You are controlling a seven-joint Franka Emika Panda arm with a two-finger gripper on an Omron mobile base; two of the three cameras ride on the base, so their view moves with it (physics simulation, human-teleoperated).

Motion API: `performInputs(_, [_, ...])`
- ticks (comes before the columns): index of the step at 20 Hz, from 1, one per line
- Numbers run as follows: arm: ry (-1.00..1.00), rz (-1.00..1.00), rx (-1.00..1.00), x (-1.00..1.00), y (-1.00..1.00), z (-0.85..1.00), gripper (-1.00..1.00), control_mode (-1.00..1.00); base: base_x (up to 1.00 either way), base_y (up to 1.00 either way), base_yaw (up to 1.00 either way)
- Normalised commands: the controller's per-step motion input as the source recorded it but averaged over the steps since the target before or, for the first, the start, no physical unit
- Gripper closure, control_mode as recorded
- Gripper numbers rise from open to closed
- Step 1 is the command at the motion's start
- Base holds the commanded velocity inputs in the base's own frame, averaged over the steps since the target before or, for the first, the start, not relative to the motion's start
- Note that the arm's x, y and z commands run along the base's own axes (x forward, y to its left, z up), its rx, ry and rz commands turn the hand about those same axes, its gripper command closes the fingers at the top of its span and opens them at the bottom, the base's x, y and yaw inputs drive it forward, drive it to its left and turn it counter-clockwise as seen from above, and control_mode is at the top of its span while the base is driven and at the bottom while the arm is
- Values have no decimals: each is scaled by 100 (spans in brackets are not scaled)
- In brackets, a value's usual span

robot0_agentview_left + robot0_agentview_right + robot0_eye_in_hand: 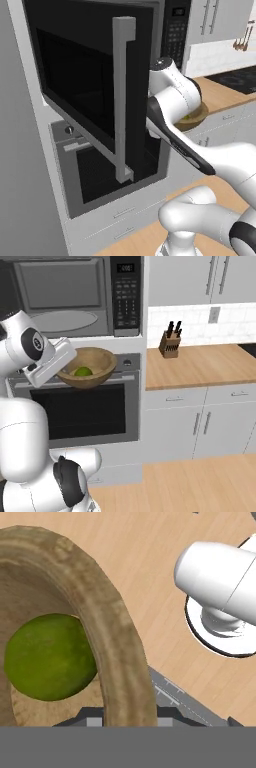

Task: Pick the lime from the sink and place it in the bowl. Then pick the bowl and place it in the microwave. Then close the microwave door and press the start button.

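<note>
At the bottom edge of the hand view our gripper [131, 722] has its jaws narrowed on the wall of the wooden bowl [117, 642], one finger inside and one outside, though the tips themselves are mostly hidden. The lime [49, 657] lies in the bowl at ten o'clock from the grip. We judge the bowl stiff and light but lopsided in a rim hold, the round lime free to roll if it tilts. The bowl hangs before the oven [85, 411]; at twelve o'clock the microwave [65, 298] stands with its microwave door [95, 95] open.
</note>
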Motion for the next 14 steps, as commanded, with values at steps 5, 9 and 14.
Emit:
performInputs(5, [0,0,0,0,0,0,100,100,22,0,11])
performInputs(9, [0,0,0,0,0,0,100,100,11,-3,22])
performInputs(14, [0,0,0,0,0,0,100,100,15,-6,20])
